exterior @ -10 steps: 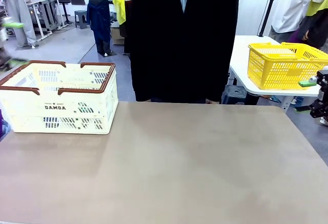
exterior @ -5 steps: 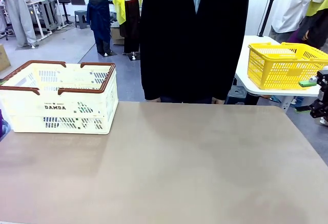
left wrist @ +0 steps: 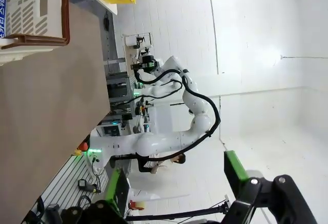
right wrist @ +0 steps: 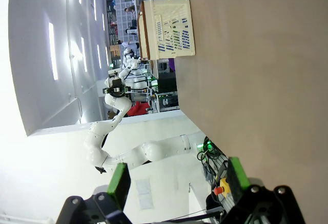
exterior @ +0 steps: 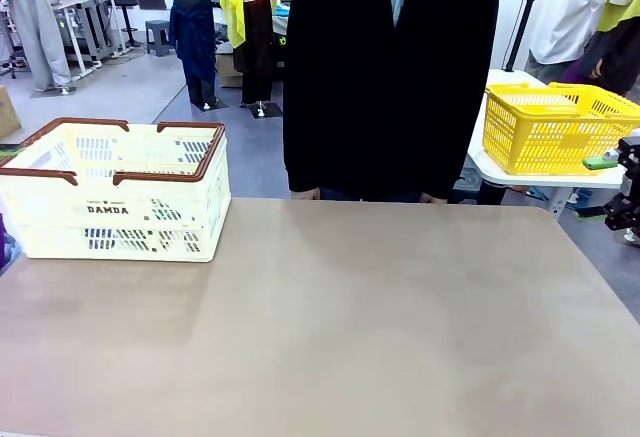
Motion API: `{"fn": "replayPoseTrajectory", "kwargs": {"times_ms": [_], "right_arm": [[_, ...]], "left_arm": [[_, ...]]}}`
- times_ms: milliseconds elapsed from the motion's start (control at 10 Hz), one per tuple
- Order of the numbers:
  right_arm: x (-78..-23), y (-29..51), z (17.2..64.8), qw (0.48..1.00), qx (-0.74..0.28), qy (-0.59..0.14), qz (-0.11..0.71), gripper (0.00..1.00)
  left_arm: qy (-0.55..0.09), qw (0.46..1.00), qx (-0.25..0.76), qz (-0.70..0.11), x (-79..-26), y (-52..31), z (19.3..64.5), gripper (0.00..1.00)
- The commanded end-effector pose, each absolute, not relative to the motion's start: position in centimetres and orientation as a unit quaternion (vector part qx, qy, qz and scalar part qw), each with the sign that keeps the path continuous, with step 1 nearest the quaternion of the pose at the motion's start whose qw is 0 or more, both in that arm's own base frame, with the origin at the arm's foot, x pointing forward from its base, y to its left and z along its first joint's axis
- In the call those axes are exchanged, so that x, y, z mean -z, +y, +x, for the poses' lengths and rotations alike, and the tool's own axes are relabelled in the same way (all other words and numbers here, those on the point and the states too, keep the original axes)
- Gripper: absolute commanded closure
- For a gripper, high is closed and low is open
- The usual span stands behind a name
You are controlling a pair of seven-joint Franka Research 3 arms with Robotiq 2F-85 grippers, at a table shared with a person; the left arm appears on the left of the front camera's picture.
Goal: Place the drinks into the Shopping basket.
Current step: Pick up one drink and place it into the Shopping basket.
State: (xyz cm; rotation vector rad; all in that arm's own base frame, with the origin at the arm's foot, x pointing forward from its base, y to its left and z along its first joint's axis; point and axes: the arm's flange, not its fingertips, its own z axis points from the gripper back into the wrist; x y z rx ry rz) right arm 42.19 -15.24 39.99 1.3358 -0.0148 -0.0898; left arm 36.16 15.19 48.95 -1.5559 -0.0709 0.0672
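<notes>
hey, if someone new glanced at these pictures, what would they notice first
Probably the cream crate with its brown rim, standing at the table's far left. Next, the person in black standing at the table's far edge, and the yellow basket on a white side table to the right. Both wrist views show an open hand, the left hand and right hand, holding nothing.

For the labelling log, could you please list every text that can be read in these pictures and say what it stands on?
"DAMDA": on the front wall of the Shopping basket.
Small print line just above it: too small to read.
Blue print on the basket's wall in the left wrist view: sideways, cut off, not legible.
No other text can be read.
</notes>
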Motion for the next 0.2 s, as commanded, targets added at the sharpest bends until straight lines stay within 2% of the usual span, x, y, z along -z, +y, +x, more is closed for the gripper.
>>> {"fn": "replayPoseTrajectory", "kwargs": {"times_ms": [0,100], "right_arm": [[-40.23,-15.35,41.96,0.785,0.032,-0.006,0.619,0.0],[-40.23,-15.35,41.96,0.785,0.032,-0.006,0.619,0.0]], "left_arm": [[-0.029,0.707,-0.033,-0.705,-49.22,15.42,36.04,0.0],[-0.029,0.707,-0.033,-0.705,-49.22,15.42,36.04,0.0]]}}
